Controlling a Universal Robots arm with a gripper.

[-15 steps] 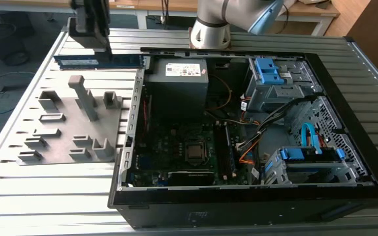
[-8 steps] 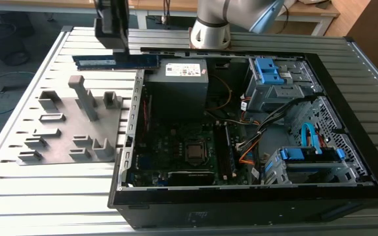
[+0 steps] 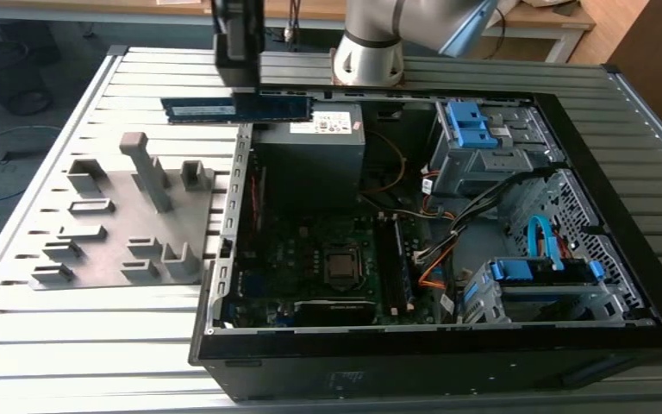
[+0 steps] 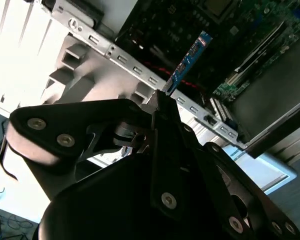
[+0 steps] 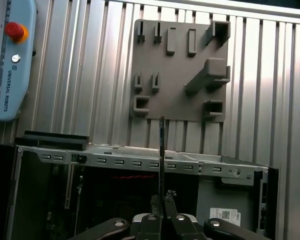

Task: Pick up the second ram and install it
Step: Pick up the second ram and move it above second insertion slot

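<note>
Ram (image 3: 237, 109), a long, narrow, flat blue board with black chips and a pale sticker, hangs level in the air over the far edge of the open case (image 3: 423, 355), held lengthwise across the exterior view. The jaws, black and matte, are clamped on it from above near its middle. In the second wrist view the ram (image 4: 187, 62) shows as a thin blue strip jutting from the black linkage and its bright screw heads. In the first wrist view the ram (image 5: 161, 150) is edge-on, a dark sliver crossing the case's perforated metal rail (image 5: 120, 161).

The arm (image 3: 368, 39) is pale, smooth and rounded, with a blue cap, and stands behind the case; its dark wrist section drops straight down to the ram.

The case is a black box lying on its side, lid off, with a dark green board (image 3: 308, 241) on its floor, a square metal socket (image 3: 340, 263), blue plastic drive brackets (image 3: 469, 121) and loose blue and orange cables.

The fixture (image 3: 101, 259), a flat grey plastic plate with upright posts and small blocks, lies beside the case on the exterior view's left; in the first wrist view the fixture (image 5: 175, 85) lies beyond the rail.

The surface (image 3: 78, 345) is ribbed, silvery metal slats. A grey pendant (image 5: 5, 75) with a red button (image 5: 12, 29) rests on it.
</note>
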